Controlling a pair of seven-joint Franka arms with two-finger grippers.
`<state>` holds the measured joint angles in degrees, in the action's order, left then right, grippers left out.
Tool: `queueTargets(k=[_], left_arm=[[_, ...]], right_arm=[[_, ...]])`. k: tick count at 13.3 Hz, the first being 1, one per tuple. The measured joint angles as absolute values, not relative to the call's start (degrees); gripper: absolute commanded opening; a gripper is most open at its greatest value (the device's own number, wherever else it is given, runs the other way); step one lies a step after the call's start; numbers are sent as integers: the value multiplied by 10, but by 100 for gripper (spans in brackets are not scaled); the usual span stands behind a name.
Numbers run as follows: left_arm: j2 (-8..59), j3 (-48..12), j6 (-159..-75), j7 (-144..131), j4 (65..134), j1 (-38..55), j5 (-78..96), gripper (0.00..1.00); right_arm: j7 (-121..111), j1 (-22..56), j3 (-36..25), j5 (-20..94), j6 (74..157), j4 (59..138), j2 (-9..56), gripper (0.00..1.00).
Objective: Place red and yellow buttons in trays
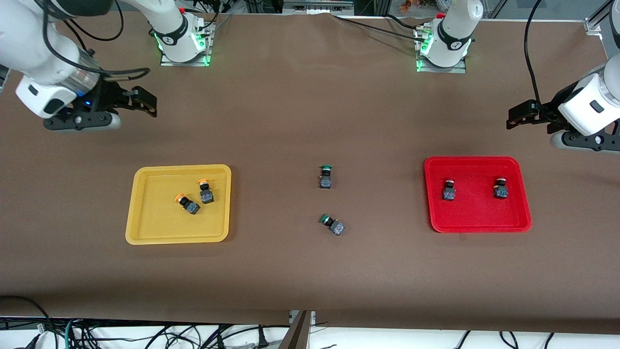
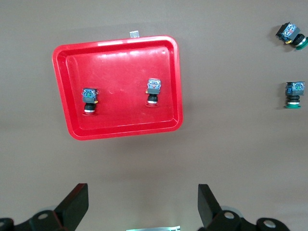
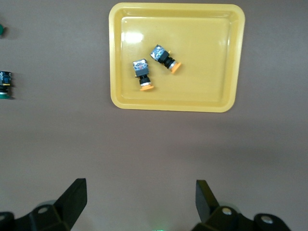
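Note:
The yellow tray (image 1: 160,223) lies toward the right arm's end and holds two yellow-capped buttons (image 1: 206,190) (image 1: 187,203) lying close together. The red tray (image 1: 477,213) lies toward the left arm's end and holds two red-capped buttons (image 1: 449,190) (image 1: 501,188) set apart. My right gripper (image 1: 140,103) is open and empty, up over bare table by the yellow tray (image 3: 173,106). My left gripper (image 1: 520,116) is open and empty, up over bare table by the red tray (image 2: 120,132). Both wrist views show open fingers with nothing between them.
Two green-capped switches lie on the brown table between the trays, one (image 1: 326,176) farther from the front camera, one (image 1: 332,224) nearer. They also show in the left wrist view (image 2: 292,94) (image 2: 291,34). Cables hang below the table's front edge.

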<state>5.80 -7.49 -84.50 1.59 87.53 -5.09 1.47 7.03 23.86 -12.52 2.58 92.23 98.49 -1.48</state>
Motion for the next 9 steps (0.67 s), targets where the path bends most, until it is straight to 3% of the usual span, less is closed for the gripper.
queueTargets(k=[3,9], left_arm=[[58,-75,-845,16,875,-51,15,100],[58,-75,-845,16,875,-51,15,100]], right_arm=[[38,187,-90,16,912,987,-22,100],[20,179,-82,-4,912,989,-21,100]])
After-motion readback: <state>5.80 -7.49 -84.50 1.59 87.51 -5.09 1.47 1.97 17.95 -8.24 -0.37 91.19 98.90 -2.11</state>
